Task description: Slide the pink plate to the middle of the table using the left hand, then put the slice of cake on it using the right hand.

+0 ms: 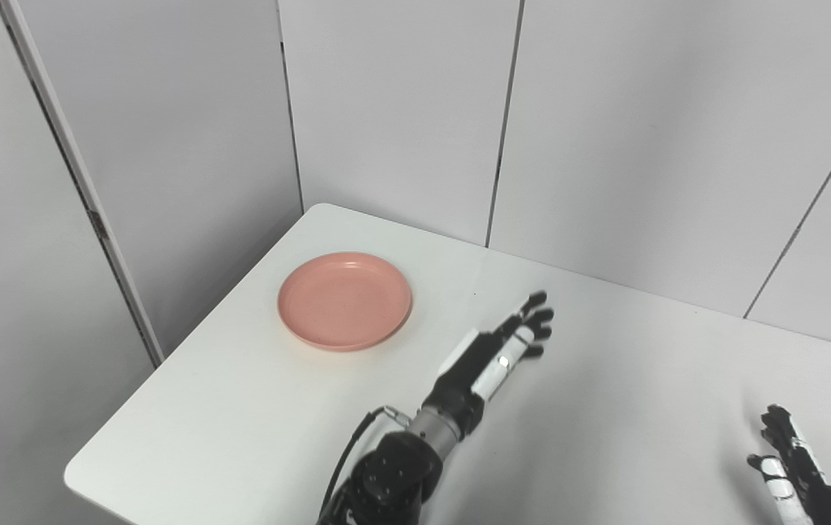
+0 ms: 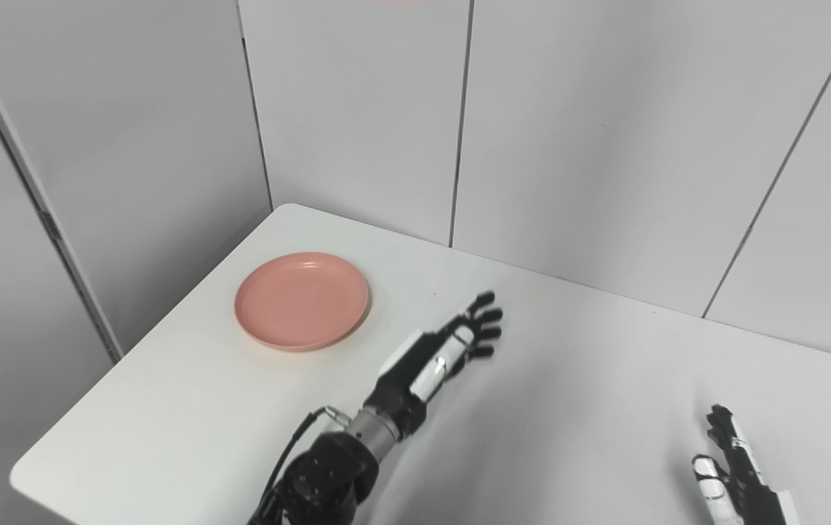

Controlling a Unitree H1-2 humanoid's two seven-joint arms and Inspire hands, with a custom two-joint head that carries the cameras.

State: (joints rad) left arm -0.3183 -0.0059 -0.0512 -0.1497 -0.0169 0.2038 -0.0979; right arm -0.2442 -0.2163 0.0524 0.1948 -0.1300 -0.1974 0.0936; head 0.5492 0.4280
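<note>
An empty pink plate [image 1: 345,300] lies near the table's far left corner. My left hand [image 1: 503,346] hovers over the table to the right of the plate, a short gap from its rim, with fingers stretched out and nothing in it. My right hand [image 1: 794,459] rests low at the bottom right, fingers spread, holding nothing. No slice of cake shows in either view.
The white table [image 1: 627,394] has a rounded corner at far left and a left edge running toward me. Grey wall panels [image 1: 401,109] stand close behind the table's back edge and to the left.
</note>
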